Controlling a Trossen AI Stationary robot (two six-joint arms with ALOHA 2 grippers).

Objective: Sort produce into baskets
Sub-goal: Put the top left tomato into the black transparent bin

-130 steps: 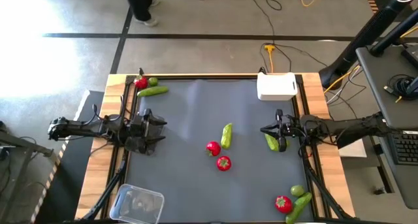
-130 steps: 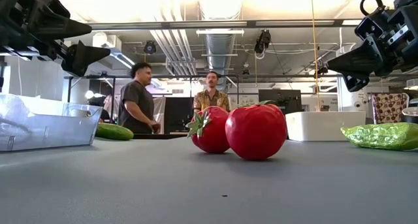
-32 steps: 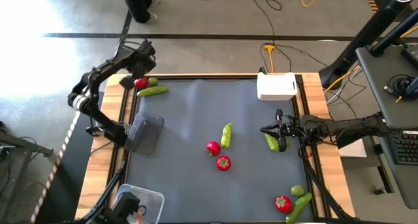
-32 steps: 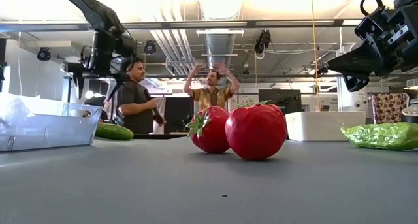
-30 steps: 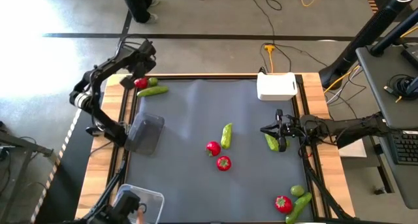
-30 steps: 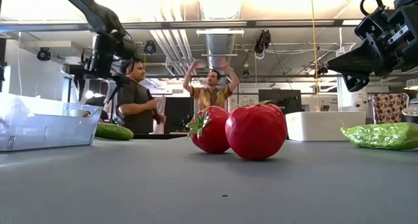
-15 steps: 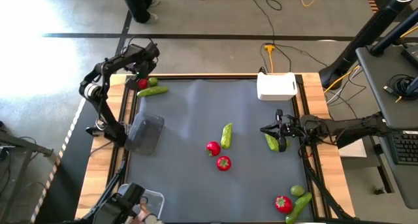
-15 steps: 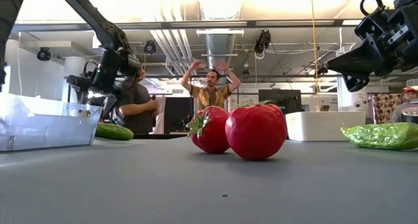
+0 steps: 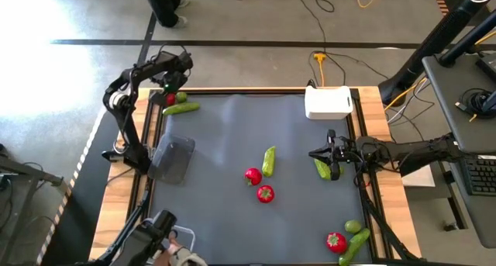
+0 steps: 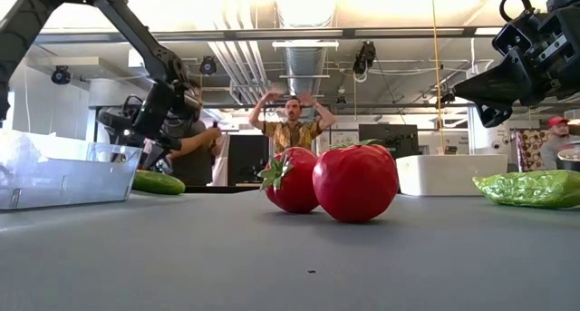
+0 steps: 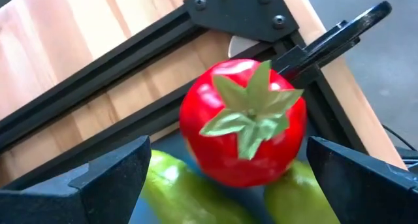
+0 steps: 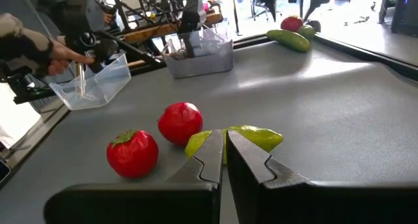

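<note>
Hovered with the left fingers [image 11: 98, 178] spread wide apart over the far left corner of the grey-matted counter [image 9: 225, 134]. Found the round red toy tomato with green leafy top [image 11: 243, 123] straight ahead, centred in the gap and not yet touched. Being round, offered no long axis to line up with; probably called for a straight drop and a squeeze. Noted it resting beside a long green cucumber-like piece [image 9: 181, 108], lengthwise roughly along the far edge, so risked catching that too. Could not tell from the wrist view whether the two green shapes beside the tomato, both cut off, were one cucumber or cucumber plus the small lime-green ball [image 9: 181, 98].

Placed the small dark rectangular tray [image 9: 172, 159] near, on the same left side, and the clear plastic tub with rounded corners [image 12: 98, 83] at the near left corner, largely hidden from above by a person's hand [image 12: 29, 44] holding something dark.

Kept the right fingers [image 12: 209, 162] pressed together, holding nothing, at the right edge, just over a lumpy green pepper-like piece [image 9: 321, 168], well apart from the corner tomato; left arm clearly the nearer. Left the opaque white rectangular box [image 9: 328, 103] at the far right.
</note>
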